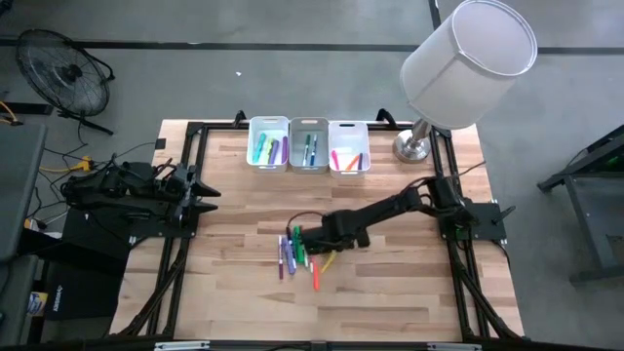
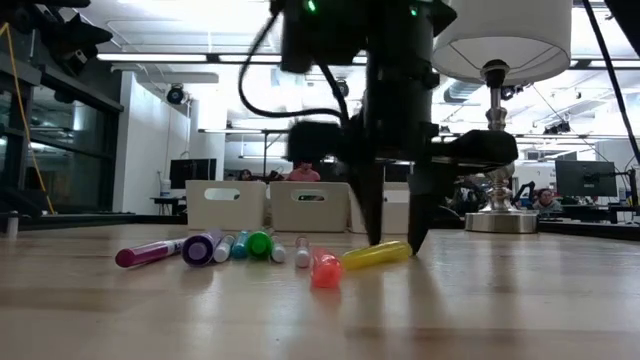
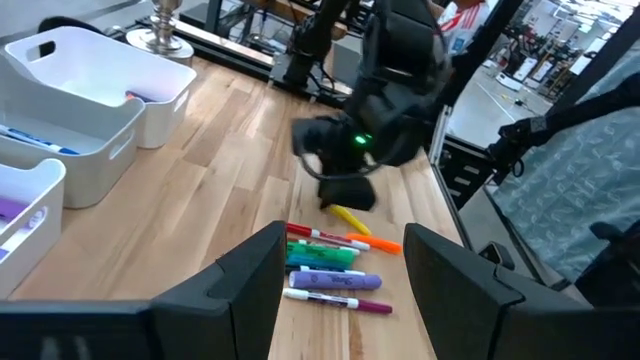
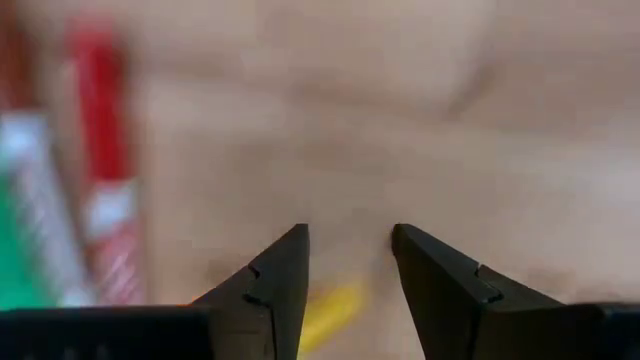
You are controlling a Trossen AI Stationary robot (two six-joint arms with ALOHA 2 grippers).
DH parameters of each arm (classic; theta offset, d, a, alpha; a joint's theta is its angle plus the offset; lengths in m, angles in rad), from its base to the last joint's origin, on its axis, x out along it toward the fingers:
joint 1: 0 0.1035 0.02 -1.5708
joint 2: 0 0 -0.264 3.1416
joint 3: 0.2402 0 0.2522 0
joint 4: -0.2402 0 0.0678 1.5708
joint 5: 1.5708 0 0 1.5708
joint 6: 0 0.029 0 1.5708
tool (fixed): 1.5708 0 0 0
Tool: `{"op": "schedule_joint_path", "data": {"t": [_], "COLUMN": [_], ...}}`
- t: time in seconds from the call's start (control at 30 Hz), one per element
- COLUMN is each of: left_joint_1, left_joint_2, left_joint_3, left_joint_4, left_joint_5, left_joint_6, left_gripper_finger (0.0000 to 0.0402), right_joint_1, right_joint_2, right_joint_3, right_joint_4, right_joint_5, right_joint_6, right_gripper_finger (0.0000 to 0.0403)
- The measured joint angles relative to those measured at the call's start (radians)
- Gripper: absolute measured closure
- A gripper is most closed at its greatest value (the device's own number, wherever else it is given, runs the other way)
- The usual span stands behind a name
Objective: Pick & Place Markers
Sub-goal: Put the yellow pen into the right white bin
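the right gripper (image 2: 395,240) is down at the table over the loose markers (image 1: 297,255), fingers parted with nothing between them; the tips straddle one end of the yellow marker (image 2: 375,255), which lies flat beside the orange one (image 2: 325,268); the rest of the cluster lies just to the side, green, purple, red; more markers already sit in the three bins (image 1: 308,144) at the far edge; the left gripper (image 3: 340,270) waits half open and empty near the table's left edge; likely step: closing on the yellow marker; to do it well, centre the fingers across the barrel rather than its tip, keep them crosswise to it, stay clear of the orange neighbour, then lift straight up before heading for a bin.
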Motion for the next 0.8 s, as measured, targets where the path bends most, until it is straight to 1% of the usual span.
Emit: {"op": "schedule_joint_path", "data": {"t": [0.07, 0.13, 0.23, 0.33, 0.5, 0.67, 0.8], "left_joint_1": [0.000, 0.000, 0.000, 0.000, 0.000, 0.000, 0.000], "left_joint_2": [0.000, 0.000, 0.000, 0.000, 0.000, 0.000, 0.000], "left_joint_3": [0.000, 0.000, 0.000, 0.000, 0.000, 0.000, 0.000], "left_joint_4": [0.000, 0.000, 0.000, 0.001, 0.000, 0.000, 0.000], "left_joint_5": [0.000, 0.000, 0.000, 0.001, 0.001, 0.002, 0.003], "left_joint_6": [0.000, 0.001, 0.002, 0.002, 0.002, 0.002, 0.002], "left_gripper_finger": [0.0200, 0.0200, 0.0200, 0.0200, 0.0200, 0.0200, 0.0200], "right_joint_1": [-0.005, -0.009, 0.004, 0.029, 0.113, 0.203, 0.245], "right_joint_2": [-0.019, -0.046, -0.097, -0.135, -0.200, -0.190, -0.143], "right_joint_3": [-0.005, -0.004, 0.002, 0.000, 0.004, 0.004, 0.003], "right_joint_4": [-0.052, -0.067, -0.106, -0.094, -0.074, 0.031, 0.076], "right_joint_5": [0.048, 0.066, 0.038, 0.008, 0.022, 0.023, 0.015], "right_joint_6": [-0.001, 0.020, 0.052, 0.087, 0.248, 0.393, 0.460], "right_gripper_finger": [0.0261, 0.0261, 0.0261, 0.0261, 0.0261, 0.0261, 0.0261]}}
